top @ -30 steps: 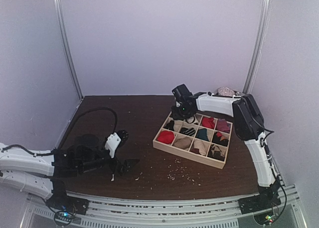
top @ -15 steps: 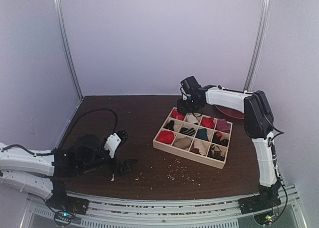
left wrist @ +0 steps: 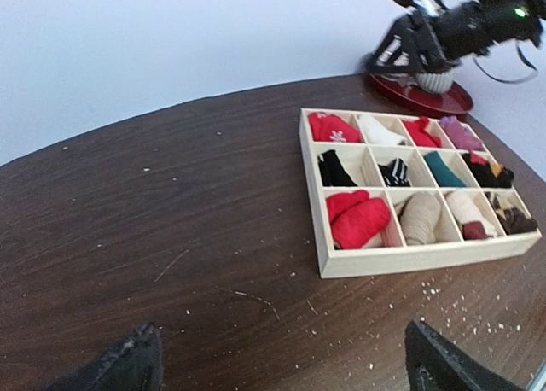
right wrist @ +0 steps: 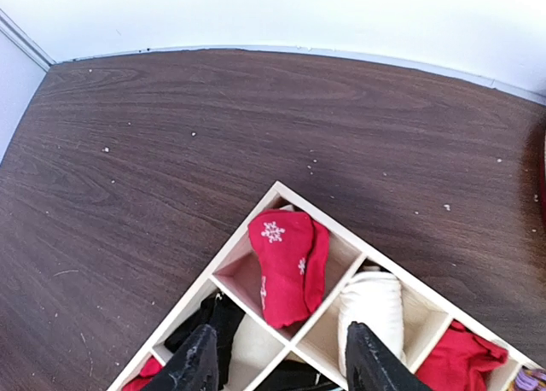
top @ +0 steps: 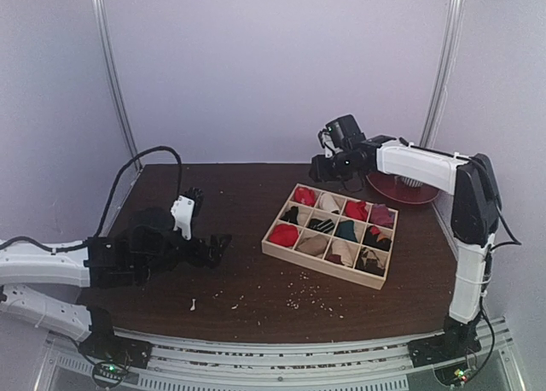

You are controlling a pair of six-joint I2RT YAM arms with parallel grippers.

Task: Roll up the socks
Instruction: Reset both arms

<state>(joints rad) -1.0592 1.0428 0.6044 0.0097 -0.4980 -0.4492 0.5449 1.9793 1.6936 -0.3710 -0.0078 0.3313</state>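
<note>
Far-left cell of tray (top: 324, 268): red sock (right wrist: 286, 263), bundled, snowflake motif; no writing legible.
Right claw (right wrist: 280, 344): released, empty, poised above that cell; likely the drop-off spot.
Left claw (left wrist: 280, 348): spread wide, empty, low over near-left table (top: 247, 207); parked clear, I judge.

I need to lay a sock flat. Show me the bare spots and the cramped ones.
Bare table between the left gripper and the wooden tray, and by the back wall left of the right gripper. The strip before the tray is open but strewn with crumbs. Crowded: the full tray and the back right corner with the red plate.
</note>
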